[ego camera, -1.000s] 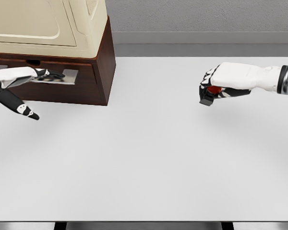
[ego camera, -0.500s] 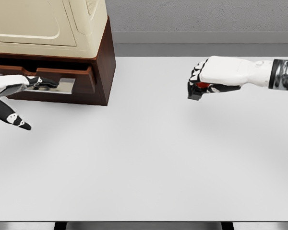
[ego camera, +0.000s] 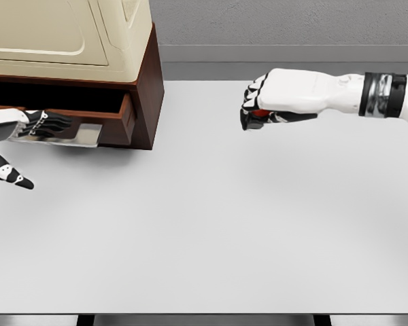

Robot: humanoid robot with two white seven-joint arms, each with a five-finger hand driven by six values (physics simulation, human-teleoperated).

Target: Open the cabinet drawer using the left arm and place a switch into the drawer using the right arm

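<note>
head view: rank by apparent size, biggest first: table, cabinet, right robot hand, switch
1. table, fills most of the frame
2. cabinet, cropped at the top and left edges, so only the visible part counts
3. right robot hand
4. switch, mostly hidden in the right robot hand, only a dark and red bit showing

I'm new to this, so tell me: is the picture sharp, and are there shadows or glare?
Head view: sharp, evenly lit render; soft faint shadows on the white table under the right hand and beside the cabinet; no glare.
</note>
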